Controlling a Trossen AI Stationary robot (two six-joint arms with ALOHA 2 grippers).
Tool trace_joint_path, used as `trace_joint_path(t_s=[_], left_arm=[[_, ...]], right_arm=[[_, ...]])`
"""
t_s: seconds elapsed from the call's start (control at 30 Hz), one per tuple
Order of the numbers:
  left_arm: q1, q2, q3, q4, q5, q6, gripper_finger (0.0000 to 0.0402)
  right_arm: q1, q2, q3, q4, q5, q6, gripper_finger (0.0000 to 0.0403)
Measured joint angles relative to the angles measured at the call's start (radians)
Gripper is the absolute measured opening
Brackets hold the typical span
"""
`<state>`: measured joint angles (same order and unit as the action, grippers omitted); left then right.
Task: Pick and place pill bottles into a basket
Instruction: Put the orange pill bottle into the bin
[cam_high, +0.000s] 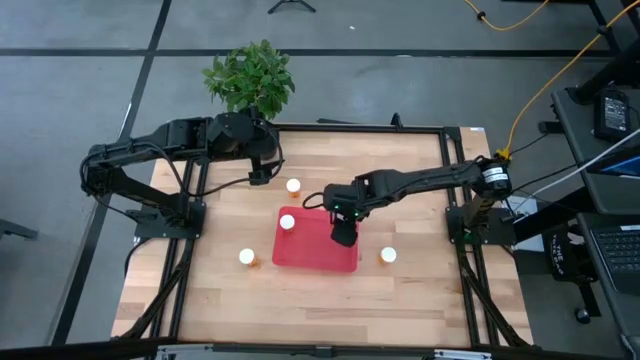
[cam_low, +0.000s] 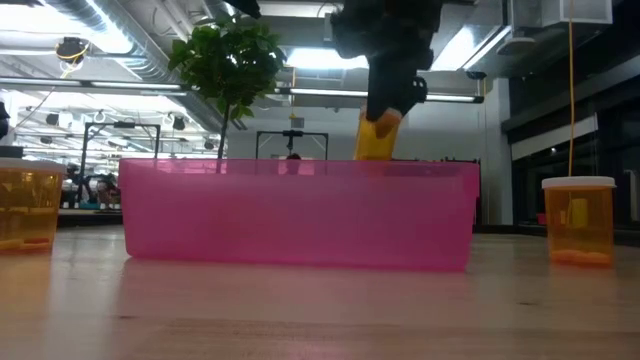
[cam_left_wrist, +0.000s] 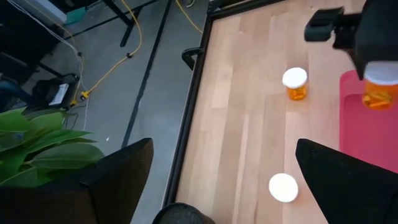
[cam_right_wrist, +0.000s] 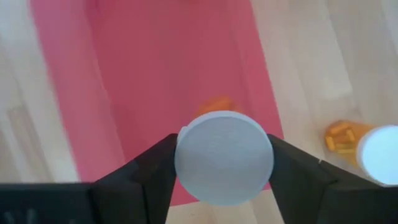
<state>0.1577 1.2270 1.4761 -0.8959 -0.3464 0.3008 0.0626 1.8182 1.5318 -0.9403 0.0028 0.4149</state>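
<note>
A pill bottle (cam_right_wrist: 224, 157), white cap up, is pinched between the fingers of the right claw (cam_high: 344, 233), hanging above the red basket (cam_high: 305, 250) at the centre of the high view. Another bottle (cam_high: 287, 222) stands in the basket's upper left corner. Three more stand on the bench (cam_high: 420, 290): one (cam_high: 388, 256) just right of the basket, one (cam_high: 247, 257) left of it, one (cam_high: 294, 186) above it. The left claw (cam_high: 258, 177) waits at upper left, fingers spread and empty.

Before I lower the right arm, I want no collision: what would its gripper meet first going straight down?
Probably the red tray's floor. The right gripper, jaws shut on a pill bottle, points down over bare tray, and the bottle's base would likely touch first. Depth is unclear.
</note>
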Motion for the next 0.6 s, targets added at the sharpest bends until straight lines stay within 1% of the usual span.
trace_joint_path(t_s=[0.37,0.6], left_arm=[[0.0,0.0,0.0,-0.001,0.007,0.001,0.0389],[0.0,0.0,0.0,-0.003,0.007,0.001,0.0389]], right_arm=[[0.013,0.12,0.0,-0.017,-0.03,-0.009,0.022],[0.015,0.137,0.0,-0.079,-0.026,-0.005,0.022]])
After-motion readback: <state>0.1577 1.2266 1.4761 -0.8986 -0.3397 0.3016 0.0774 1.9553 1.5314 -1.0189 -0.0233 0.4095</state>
